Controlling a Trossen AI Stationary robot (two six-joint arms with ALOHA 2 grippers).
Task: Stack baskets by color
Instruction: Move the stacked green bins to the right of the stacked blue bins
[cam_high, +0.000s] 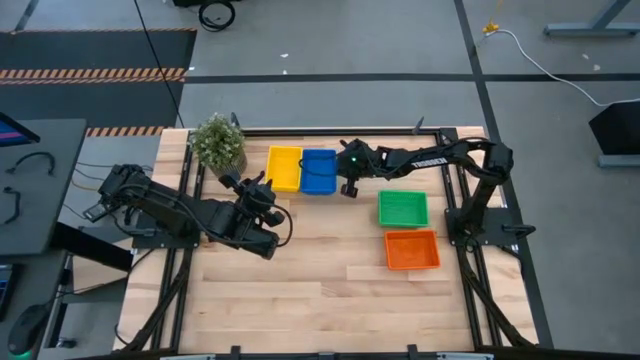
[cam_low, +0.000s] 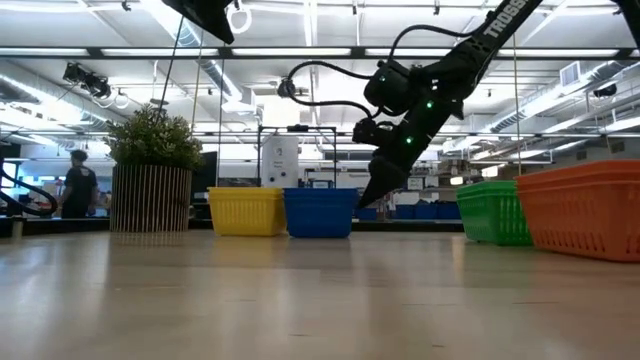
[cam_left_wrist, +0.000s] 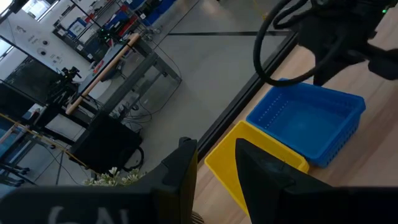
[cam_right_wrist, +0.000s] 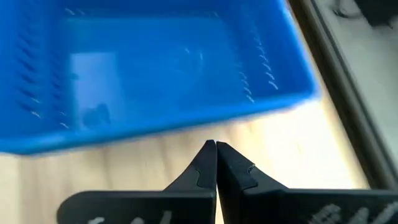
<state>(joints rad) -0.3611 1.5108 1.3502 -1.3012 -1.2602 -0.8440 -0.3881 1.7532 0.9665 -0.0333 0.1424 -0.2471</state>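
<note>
From above, four stacks of baskets sit on the wooden tabletop (cam_high: 300, 290): the yellow basket (cam_high: 284, 168) and the blue basket (cam_high: 318, 171) touch side by side near the far edge, next to the potted plant (cam_high: 217, 143), and the green basket (cam_high: 402, 209) and orange basket (cam_high: 412, 250) sit well apart from them on the right. The right claw (cam_high: 350, 186) is just beside the blue basket's right side, so the right arm is the nearer one to it. The left claw (cam_high: 262, 186) hangs near the front corner of the yellow basket. From table height, the right claw (cam_low: 378, 190) points down, just beside the blue basket (cam_low: 320, 212) and above the tabletop, touching nothing. In the left wrist view, the left claw (cam_left_wrist: 214, 163) is partly open and holds nothing, and the yellow basket (cam_left_wrist: 239, 155) lies right past its fingers (cam_left_wrist: 185, 162). In the right wrist view, the right claw (cam_right_wrist: 216, 163) is pinched tight and empty, and the blue basket (cam_right_wrist: 155, 68) lies straight ahead, its long side across the claw's path. It may be more than one blue basket nested together, but I cannot tell from here.
</note>
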